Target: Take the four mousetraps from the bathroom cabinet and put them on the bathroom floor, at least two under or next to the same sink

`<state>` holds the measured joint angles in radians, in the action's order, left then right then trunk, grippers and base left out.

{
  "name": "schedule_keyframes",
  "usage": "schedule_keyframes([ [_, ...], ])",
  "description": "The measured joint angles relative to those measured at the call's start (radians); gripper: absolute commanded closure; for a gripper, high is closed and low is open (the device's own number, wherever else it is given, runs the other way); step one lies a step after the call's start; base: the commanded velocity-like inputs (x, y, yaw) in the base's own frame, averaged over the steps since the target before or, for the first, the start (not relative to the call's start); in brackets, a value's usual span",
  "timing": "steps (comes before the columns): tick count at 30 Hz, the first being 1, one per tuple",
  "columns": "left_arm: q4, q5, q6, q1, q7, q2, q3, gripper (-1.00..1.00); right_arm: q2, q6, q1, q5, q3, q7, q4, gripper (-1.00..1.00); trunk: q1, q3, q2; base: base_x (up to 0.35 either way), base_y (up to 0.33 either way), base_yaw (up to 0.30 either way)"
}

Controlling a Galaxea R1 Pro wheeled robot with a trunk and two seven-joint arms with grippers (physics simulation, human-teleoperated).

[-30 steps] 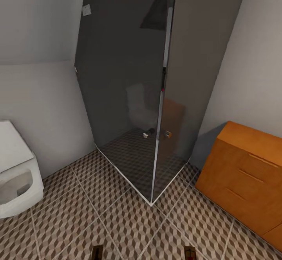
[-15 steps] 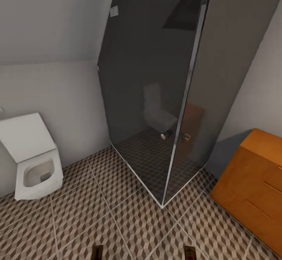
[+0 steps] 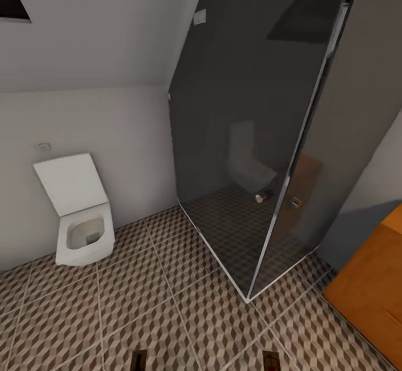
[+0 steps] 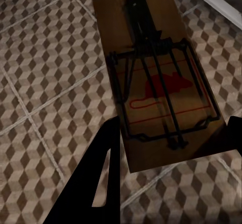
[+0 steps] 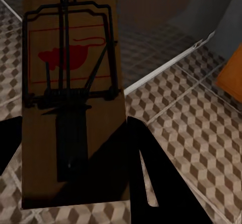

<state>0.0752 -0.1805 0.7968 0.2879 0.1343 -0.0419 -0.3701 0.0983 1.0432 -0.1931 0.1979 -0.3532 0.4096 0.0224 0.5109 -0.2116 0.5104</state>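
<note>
Mousetraps: one [image 4: 156, 82] clamped in the left gripper [image 4: 171, 148], another [image 5: 70, 98] in the right gripper [image 5: 65, 148], both above the bathroom floor [image 3: 139, 309]; judged light, stiff, best pinched by board edges; cabinet [image 3: 374, 287] at four o'clock.

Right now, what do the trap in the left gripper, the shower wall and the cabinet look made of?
Mousetrap: matte brown wood board, dark wire spring and bar, likely metal, red printed mouse. Shower wall: smoky tinted glass, faint reflections, shiny metal corner edge. Cabinet: orange-brown wood look, smooth satin finish.
</note>
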Motion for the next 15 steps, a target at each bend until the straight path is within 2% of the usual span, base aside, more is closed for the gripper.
schedule_keyframes([
  [15, 0.000, 0.000, 0.000, 0.000, 0.000, 0.000, 0.000, 1.00, -0.001, 0.000, 0.000, 0.000, 0.000, 0.000, 0.000, 1.00, 0.000, 0.000, 0.000, 0.000, 0.000, 0.283],
])
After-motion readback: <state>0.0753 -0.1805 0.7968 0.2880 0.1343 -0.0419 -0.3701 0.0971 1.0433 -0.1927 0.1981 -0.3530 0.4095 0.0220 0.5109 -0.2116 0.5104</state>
